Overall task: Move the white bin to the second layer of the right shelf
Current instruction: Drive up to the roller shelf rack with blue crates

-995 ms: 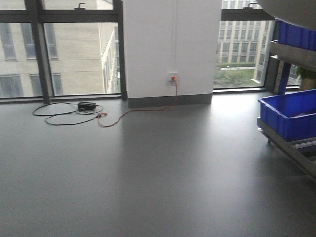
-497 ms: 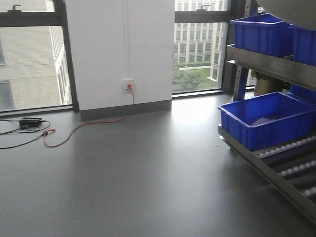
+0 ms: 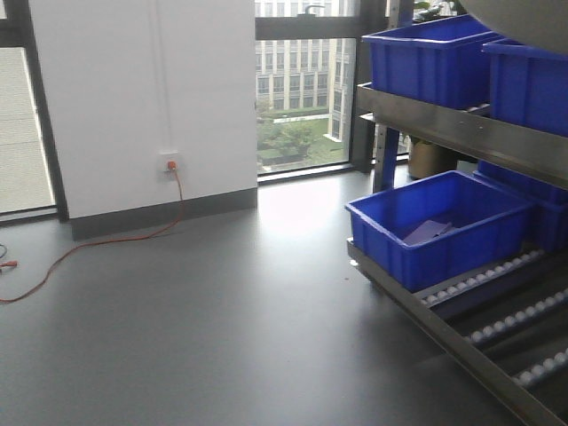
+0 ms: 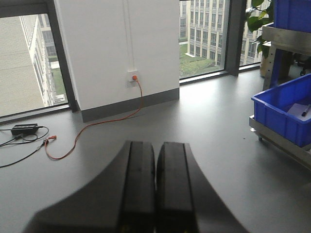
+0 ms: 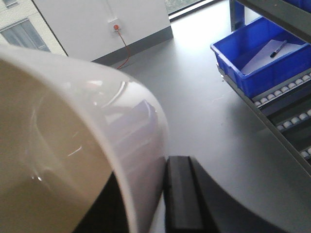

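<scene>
Just beyond white bin (image 5: 73, 126), blue crate (image 5: 257, 80) with paper (image 5: 262, 57) and pen (image 5: 278, 48)

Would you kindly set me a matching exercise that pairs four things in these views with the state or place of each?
Things:
1. white bin
2. left gripper
3. low blue crate
4. orange cable

States or places:
A. plugged into the wall socket, trailing over the floor
B. shut, holding nothing
C. on the roller lanes, with paper and a pen inside
D. held up, filling much of the right wrist view

Pairs: 1-D, 2-B, 3-C, 4-A.
</scene>
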You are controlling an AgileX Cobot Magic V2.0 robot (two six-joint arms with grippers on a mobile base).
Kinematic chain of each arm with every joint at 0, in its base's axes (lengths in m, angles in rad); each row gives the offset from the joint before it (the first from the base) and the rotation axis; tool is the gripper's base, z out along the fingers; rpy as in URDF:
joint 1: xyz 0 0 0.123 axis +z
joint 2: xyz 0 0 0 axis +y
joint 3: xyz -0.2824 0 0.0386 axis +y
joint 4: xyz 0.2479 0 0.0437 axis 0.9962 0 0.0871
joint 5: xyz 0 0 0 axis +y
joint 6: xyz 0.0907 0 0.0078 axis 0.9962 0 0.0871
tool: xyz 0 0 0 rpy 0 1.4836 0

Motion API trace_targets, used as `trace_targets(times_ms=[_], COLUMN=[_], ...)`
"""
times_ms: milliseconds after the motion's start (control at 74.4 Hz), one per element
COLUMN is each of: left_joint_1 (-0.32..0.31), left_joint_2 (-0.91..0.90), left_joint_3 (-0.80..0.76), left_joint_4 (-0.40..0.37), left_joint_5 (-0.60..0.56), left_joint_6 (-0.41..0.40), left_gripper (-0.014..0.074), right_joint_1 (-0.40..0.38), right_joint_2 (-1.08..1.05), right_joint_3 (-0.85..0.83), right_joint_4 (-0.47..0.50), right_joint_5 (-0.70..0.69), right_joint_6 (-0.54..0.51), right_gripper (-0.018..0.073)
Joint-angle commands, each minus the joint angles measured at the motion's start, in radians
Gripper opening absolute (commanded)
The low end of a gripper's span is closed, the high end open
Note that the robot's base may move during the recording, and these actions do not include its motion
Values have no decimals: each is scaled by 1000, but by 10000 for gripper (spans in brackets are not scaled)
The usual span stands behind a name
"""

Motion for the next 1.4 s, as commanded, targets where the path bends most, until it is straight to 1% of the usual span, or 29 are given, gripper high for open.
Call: trace_targets(times_ms=[0,1385], left_joint_1=[-3,-3], left_joint_2=[-14,-14], left_joint_3=[37,37], left_joint_4=[0,0], left_joint_5=[-87,-87], left_joint_6=[-5,-5], left_gripper=[85,85], right_joint_1=[-6,-6], right_joint_2=[-7,1], right_joint_3=[-34,-34], right_joint_4=[19,19], right_joint_5=[-91,-90], right_joint_6=[-1,-1], right_gripper=[55,55])
